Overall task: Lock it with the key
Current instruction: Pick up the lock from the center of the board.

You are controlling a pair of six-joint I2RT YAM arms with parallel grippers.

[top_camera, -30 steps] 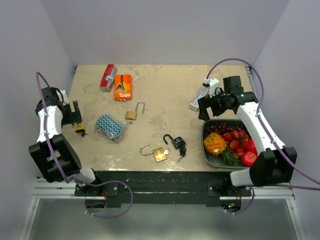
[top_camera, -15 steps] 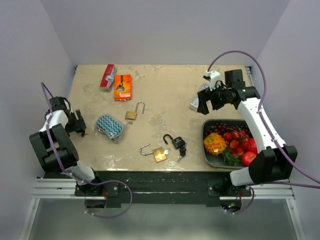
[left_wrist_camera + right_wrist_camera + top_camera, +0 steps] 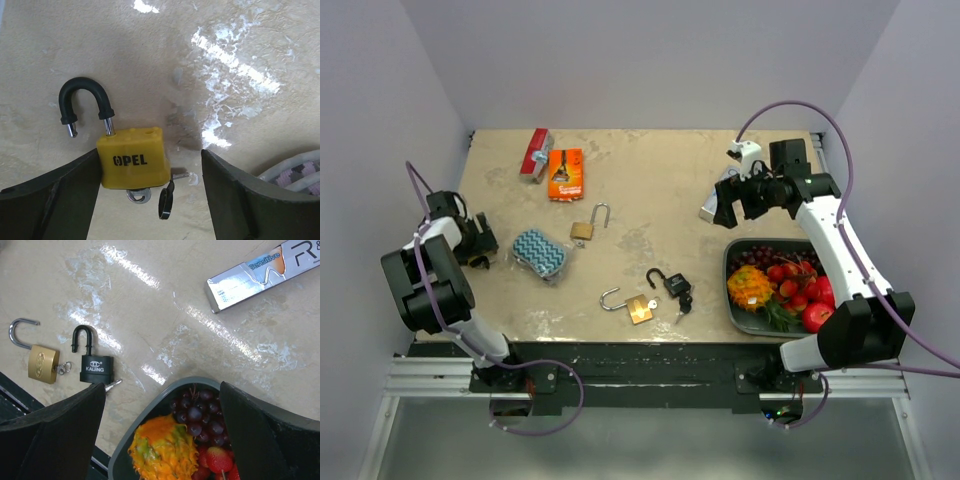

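Because the shackle must be pressed home before the key can turn, the left gripper (image 3: 150, 160) sits low over the yellow padlock (image 3: 132, 157) with its jaws spread to either side of the body. One finger (image 3: 60, 195) lies against the lock's flank. The other finger (image 3: 250, 200) stands apart from it across a strip of bare table (image 3: 225, 40), so nothing is pinched yet. This straddle looks meant to steady the body for a squeeze or a lift.

The padlock lies flat near the left edge of the table, label up. Its black-coated shackle (image 3: 82, 95) is raised and swung off its hole, so it is plainly unlocked. The key (image 3: 137, 196) sits in the bottom of the lock, and a dark ring (image 3: 165, 200) hangs from it beside the far finger. That probably leaves only the shackle to align and close. Just beyond that finger lies the patterned sponge (image 3: 295, 172).

Across the table, the right gripper (image 3: 162, 390) hangs wide open and empty above the rim of the fruit tray (image 3: 150, 400), apparently parked clear of the work. Below it lie a black padlock (image 3: 95, 369) and a brass padlock (image 3: 42, 362), both with open shackles, and a toothpaste box (image 3: 260, 275) lies further out.
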